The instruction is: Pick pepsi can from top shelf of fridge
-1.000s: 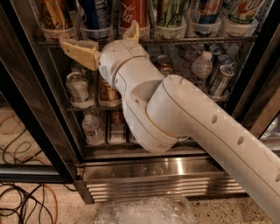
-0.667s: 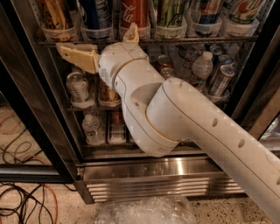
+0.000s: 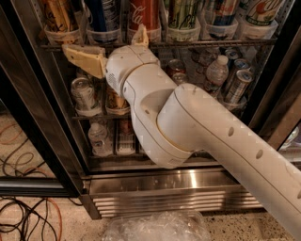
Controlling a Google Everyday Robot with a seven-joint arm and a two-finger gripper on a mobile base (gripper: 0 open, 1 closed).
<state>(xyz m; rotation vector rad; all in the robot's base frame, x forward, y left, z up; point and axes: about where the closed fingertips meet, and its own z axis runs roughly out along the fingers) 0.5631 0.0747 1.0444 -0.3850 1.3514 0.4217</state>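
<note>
Both fingers (image 3: 84, 59) spread wide: one points to 9 o'clock just under the top shelf (image 3: 211, 43), the other to 12 o'clock before the red Coca-Cola can (image 3: 143, 12). The gripper (image 3: 103, 40) sits at the shelf's front edge. The pepsi can (image 3: 101, 14) stands upright at its 12 o'clock, not gripped. The white arm (image 3: 197, 136) runs toward 4 o'clock across the fridge (image 3: 155, 181)

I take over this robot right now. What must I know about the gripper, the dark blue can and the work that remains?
The gripper is open and empty, its tan fingers spread at the front edge of the grey wire top shelf.
The dark blue pepsi can stands upright in a clear tray on that shelf, left of the red Coca-Cola can, not gripped.
The stainless-steel fridge is open to the arm.
Done: approach only. Left: raise to the can, close on it, draw it out.
</note>
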